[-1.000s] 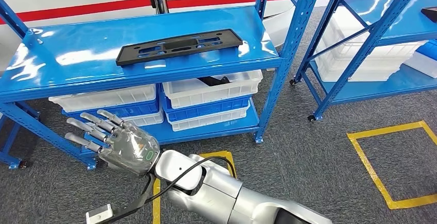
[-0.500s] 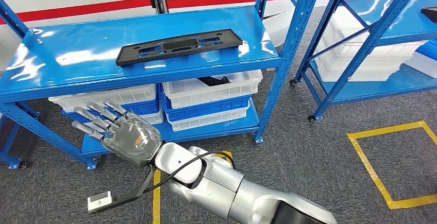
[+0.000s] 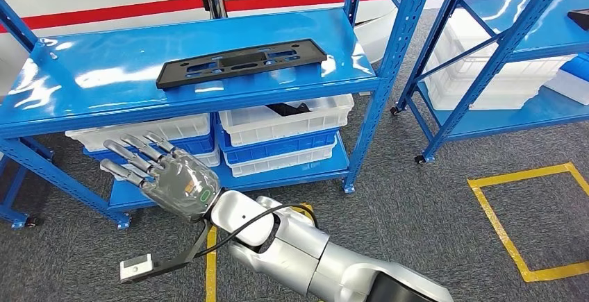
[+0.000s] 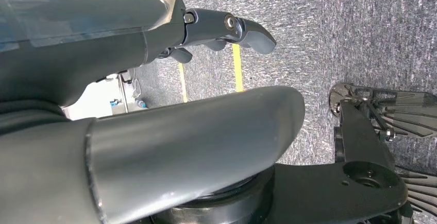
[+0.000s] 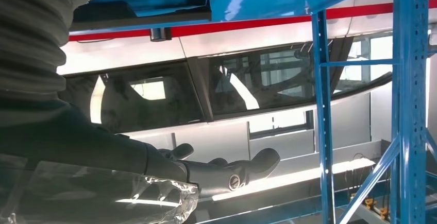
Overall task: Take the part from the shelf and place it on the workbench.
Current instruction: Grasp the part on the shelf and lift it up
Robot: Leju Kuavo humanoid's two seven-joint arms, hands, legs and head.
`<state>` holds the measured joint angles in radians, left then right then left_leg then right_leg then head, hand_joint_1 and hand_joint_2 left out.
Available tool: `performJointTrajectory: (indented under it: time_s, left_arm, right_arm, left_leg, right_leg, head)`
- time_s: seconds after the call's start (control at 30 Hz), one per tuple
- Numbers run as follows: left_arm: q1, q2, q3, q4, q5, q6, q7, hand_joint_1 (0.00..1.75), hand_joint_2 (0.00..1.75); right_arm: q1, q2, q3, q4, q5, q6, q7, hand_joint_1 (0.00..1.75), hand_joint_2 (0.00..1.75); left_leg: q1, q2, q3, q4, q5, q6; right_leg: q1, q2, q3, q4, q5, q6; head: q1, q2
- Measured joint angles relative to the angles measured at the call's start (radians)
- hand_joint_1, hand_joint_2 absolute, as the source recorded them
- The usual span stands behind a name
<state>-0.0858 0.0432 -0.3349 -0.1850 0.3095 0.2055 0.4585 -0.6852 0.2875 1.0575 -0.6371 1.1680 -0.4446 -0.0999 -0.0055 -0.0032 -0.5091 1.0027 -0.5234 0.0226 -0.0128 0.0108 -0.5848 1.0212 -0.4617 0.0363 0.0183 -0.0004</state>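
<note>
The long, flat black plastic part (image 3: 241, 62), pierced with slots and holes, lies on the glossy blue metal top shelf (image 3: 104, 80), lower than and beyond my right robot hand (image 3: 161, 175) and a little off toward its little-finger side. I judge it light and fairly stiff, a thin moulded panel that may flex a bit along its length if I lift it by one tip. The shelf surface looks slick (the glare says so), so I expect the part to skate away if I push on it rather than clamp it. I would take hold along the near long edge close to the middle, fingers over the top and thumb under the lip, so it stays level.

Its long axis runs across my view, roughly parallel to the shelf's front edge, with the right end tilted slightly further from me than the left. It sits flat, not tilted up.

The right robot hand is held above the shelf level, in front of the white and blue plastic bins (image 3: 285, 132) on the lower tier, fingers spread apart and holding nothing. The left robot hand (image 4: 154, 131) points down at grey carpet; whether its fingers are apart or closed I cannot tell from that close view.
</note>
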Motion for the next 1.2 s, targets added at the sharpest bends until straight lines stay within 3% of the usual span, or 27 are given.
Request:
performJointTrajectory:
  time_s: [0.2, 0.4, 0.5, 0.57, 0.63, 0.67, 0.7, 0.73, 0.8, 0.83, 0.87, 0.97, 1.03, 1.07, 1.13, 1.17, 1.2]
  left_arm:
    - [0.001, 0.004, 0.0, 0.0, 0.0, 0.002, 0.0, 0.0, 0.0]
    - [0.003, 0.013, -0.001, 0.0, 0.004, 0.003, 0.0, 0.0, 0.0]
    - [0.003, 0.016, -0.001, 0.0, 0.01, 0.005, 0.0, 0.0, 0.0]
    - [0.003, 0.016, -0.001, 0.0, 0.014, 0.006, 0.0, 0.0, 0.0]
    - [0.003, 0.017, -0.001, 0.0, 0.014, 0.006, 0.0, 0.0, 0.0]
    - [0.004, 0.017, -0.001, 0.0, 0.014, 0.006, 0.0, 0.0, 0.0]
    - [0.004, 0.017, -0.001, 0.0, 0.014, 0.006, 0.0, 0.0, 0.0]
    - [0.005, 0.017, -0.001, 0.0, 0.014, 0.006, 0.0, 0.0, 0.0]
    - [0.005, 0.017, -0.001, 0.0, 0.013, 0.006, 0.0, 0.0, 0.0]
    - [0.005, 0.017, -0.001, 0.0, 0.013, 0.006, 0.0, 0.0, 0.0]
    - [0.005, 0.018, -0.001, 0.0, 0.012, 0.006, -0.001, 0.0, 0.0]
    - [0.002, 0.018, -0.001, -0.001, 0.007, 0.007, -0.001, 0.0, 0.0]
    - [0.0, 0.017, -0.003, -0.001, 0.004, 0.009, -0.001, 0.0, 0.0]
    - [-0.001, 0.016, -0.003, -0.002, 0.003, 0.01, -0.001, 0.0, 0.0]
    - [-0.001, 0.016, -0.004, -0.002, 0.002, 0.01, -0.002, 0.0, 0.0]
    - [0.0, 0.016, -0.004, -0.002, 0.002, 0.01, -0.003, 0.0, 0.0]
    - [0.001, 0.016, -0.004, -0.002, 0.001, 0.01, -0.002, 0.0, 0.0]
  right_arm:
    - [0.009, 0.001, -0.017, -0.003, 0.016, -0.003, -0.01, 0.0, 1.75]
    - [0.018, 0.009, -0.021, -0.007, 0.018, -0.004, -0.017, 0.0, 1.75]
    - [0.019, 0.015, -0.026, -0.01, 0.02, -0.006, -0.022, 0.0, 1.75]
    - [0.02, 0.017, -0.031, -0.013, 0.022, -0.009, -0.026, 0.0, 1.75]
    - [0.026, 0.014, -0.033, -0.014, 0.024, -0.013, -0.029, 0.0, 1.75]
    - [0.03, 0.011, -0.033, -0.014, 0.025, -0.014, -0.029, 0.0, 1.75]
    - [0.033, 0.009, -0.033, -0.014, 0.026, -0.015, -0.03, 0.0, 1.75]
    - [0.035, 0.008, -0.033, -0.014, 0.027, -0.015, -0.03, 0.0, 1.75]
    - [0.036, 0.006, -0.034, -0.014, 0.028, -0.016, -0.03, 0.0, 1.75]
    - [0.037, 0.005, -0.035, -0.014, 0.029, -0.017, -0.03, 0.0, 1.75]
    - [0.038, 0.004, -0.035, -0.015, 0.03, -0.018, -0.03, 0.0, 1.75]
    - [0.039, 0.004, -0.04, -0.016, 0.029, -0.021, -0.031, 0.0, 1.75]
    - [0.037, 0.006, -0.043, -0.016, 0.029, -0.023, -0.031, 0.0, 1.75]
    - [0.037, 0.008, -0.044, -0.017, 0.029, -0.024, -0.031, 0.0, 1.75]
    - [0.038, 0.008, -0.044, -0.016, 0.029, -0.025, -0.031, 0.0, 1.75]
    - [0.039, 0.007, -0.044, -0.016, 0.029, -0.025, -0.032, 0.0, 1.75]
    - [0.041, 0.007, -0.044, -0.016, 0.029, -0.025, -0.032, 0.0, 1.75]
  left_leg:
    - [0.0, 0.0, 0.0, 0.001, 0.0, 0.0]
    - [-0.003, 0.0, -0.002, 0.006, -0.002, 0.003]
    - [0.004, 0.003, 0.006, -0.011, 0.007, 0.014]
    - [0.011, 0.007, 0.014, -0.022, 0.013, 0.021]
    - [0.013, 0.008, 0.015, -0.024, 0.012, 0.021]
    - [0.014, 0.008, 0.016, -0.023, 0.01, 0.02]
    - [0.015, 0.008, 0.019, -0.023, 0.007, 0.017]
    - [0.018, 0.007, 0.024, -0.023, 0.002, 0.012]
    - [0.023, 0.005, 0.037, -0.021, -0.013, -0.003]
    - [0.023, 0.005, 0.042, -0.018, -0.021, -0.012]
    - [0.022, 0.005, 0.044, -0.017, -0.028, -0.019]
    - [0.026, 0.006, 0.051, -0.021, -0.039, -0.032]
    - [0.031, 0.007, 0.036, 0.02, -0.06, -0.04]
    - [0.032, 0.006, 0.008, 0.073, -0.079, -0.042]
    - [0.031, 0.005, -0.086, 0.216, -0.119, -0.045]
    - [0.031, 0.005, -0.133, 0.27, -0.123, -0.044]
    - [0.031, 0.005, -0.164, 0.29, -0.107, -0.042]
  right_leg:
    - [-0.001, 0.0, 0.0, 0.0, 0.0, 0.0]
    - [-0.012, 0.0, -0.001, -0.003, 0.003, 0.003]
    - [-0.009, -0.001, -0.008, 0.006, -0.001, 0.008]
    - [-0.007, -0.002, -0.052, 0.086, -0.031, 0.004]
    - [-0.007, -0.003, -0.127, 0.219, -0.069, 0.001]
    - [-0.008, -0.003, -0.157, 0.264, -0.075, 0.004]
    - [-0.01, -0.003, -0.17, 0.272, -0.065, 0.01]
    - [-0.012, -0.004, -0.16, 0.237, -0.04, 0.02]
    - [-0.017, -0.006, -0.103, 0.106, 0.023, 0.038]
    - [-0.017, -0.006, -0.077, 0.053, 0.039, 0.037]
    - [-0.016, -0.005, -0.062, 0.024, 0.042, 0.03]
    - [-0.011, 0.002, -0.053, 0.016, 0.027, -0.003]
    - [-0.012, 0.006, -0.041, 0.015, 0.017, -0.021]
    - [-0.012, 0.007, -0.034, 0.014, 0.012, -0.03]
    - [-0.007, 0.007, -0.024, 0.014, 0.002, -0.044]
    - [-0.004, 0.008, -0.019, 0.014, -0.002, -0.048]
    - [-0.002, 0.01, -0.013, 0.014, -0.007, -0.051]
  head:
    - [0.0, 0.0]
    - [0.0, 0.0]
    - [0.0, 0.0]
    - [0.001, 0.0]
    - [0.001, 0.0]
    - [0.001, 0.0]
    - [0.001, 0.0]
    - [0.001, 0.0]
    - [0.002, 0.0]
    - [0.001, 0.0]
    - [0.001, 0.0]
    - [-0.001, 0.0]
    - [-0.002, 0.0]
    - [-0.002, 0.0]
    - [-0.002, 0.0]
    - [-0.002, 0.0]
    - [-0.002, 0.0]
